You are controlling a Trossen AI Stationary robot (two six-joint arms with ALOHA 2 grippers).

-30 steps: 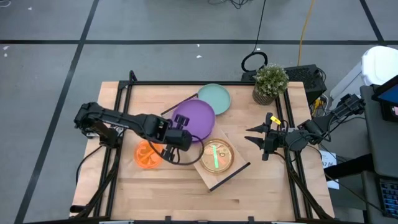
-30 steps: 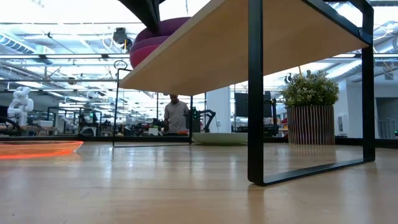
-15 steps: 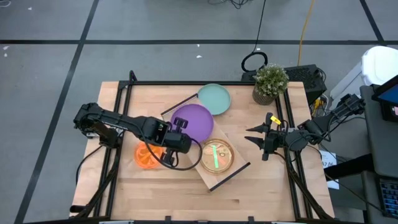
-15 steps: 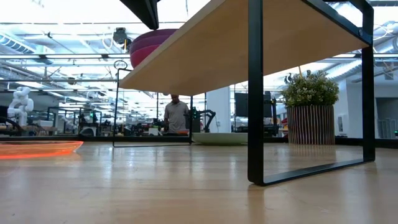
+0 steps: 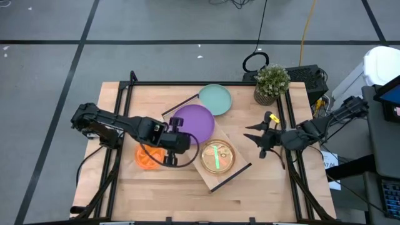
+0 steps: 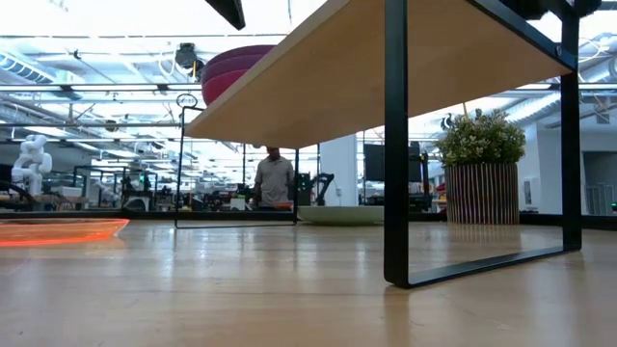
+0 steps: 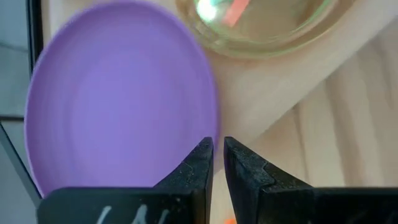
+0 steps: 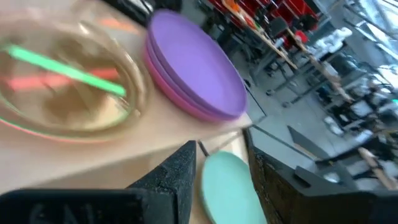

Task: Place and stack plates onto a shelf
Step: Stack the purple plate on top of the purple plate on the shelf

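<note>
- Purple plate point(image 5: 195, 120) on top of a magenta plate point(image 8: 186, 99), both stacked at one end of the shelf point(image 5: 234, 170); in the low view only the edge of this stack visible above the board.
- Clear greenish plates point(image 5: 217, 156) nested at the other end of the shelf, with a green and a red streak showing inside.
- Teal plate point(image 5: 215, 99) flat on the worktop point(image 5: 262, 194), just beside the purple plate, toward the far edge.
- Orange plate point(image 5: 149, 156) also on the worktop, beside the shelf, partly under the left arm.
- Left end effector point(image 5: 177, 140) just at the near rim of the purple plate; fingers point(image 7: 200, 171) only a narrow gap apart, with nothing between them, so released and almost closed.
- Right end effector point(image 5: 255, 139) above the worktop, near the shelf and apart from all plates; fingers point(image 8: 180, 168) partly open, holding nothing.
- Potted plant point(image 5: 271, 83) at the far right corner of the worktop.
- Person point(image 6: 274, 179) standing in the room behind, far off, seen under the shelf in the low view.
</note>
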